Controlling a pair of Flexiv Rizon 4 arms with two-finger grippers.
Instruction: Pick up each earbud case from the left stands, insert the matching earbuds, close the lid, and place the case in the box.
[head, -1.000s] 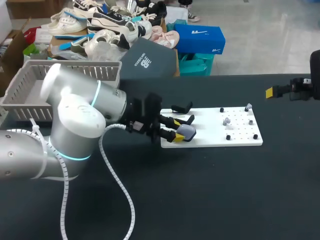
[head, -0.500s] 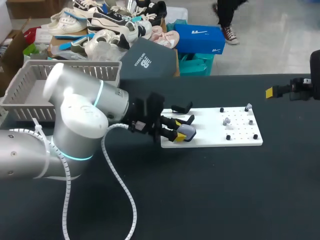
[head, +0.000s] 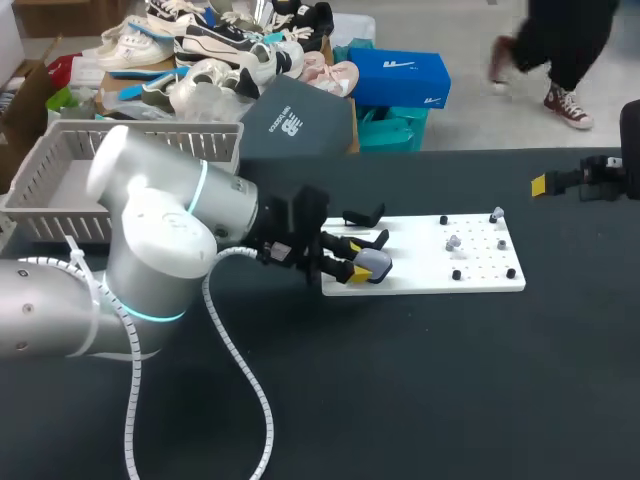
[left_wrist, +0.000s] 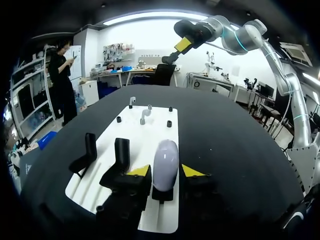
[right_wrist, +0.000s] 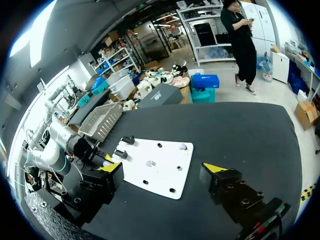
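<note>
A grey earbud case (head: 375, 263) (left_wrist: 165, 162) sits on a black stand at the near left end of the white board (head: 420, 262) (left_wrist: 160, 125). My left gripper (head: 352, 260) (left_wrist: 166, 171) is shut on the case, one yellow tip against each side. Two empty black stands (head: 365, 214) (left_wrist: 119, 156) rise beside it. Two small grey earbuds (head: 453, 242) (left_wrist: 145, 115) rest on pegs at the board's far end. My right gripper (head: 548, 184) (right_wrist: 162, 169) hangs open above the table's right side, well away from the board (right_wrist: 135, 165).
A white slatted basket (head: 60, 170) (right_wrist: 100, 120) stands at the back left of the table. Small black pegs (head: 456, 274) dot the right half of the board. Dark bare tabletop (head: 420, 380) lies in front of the board.
The left gripper's fingers have drawn in onto the sides of the case, and the left arm shifted slightly. The right arm has not moved.
</note>
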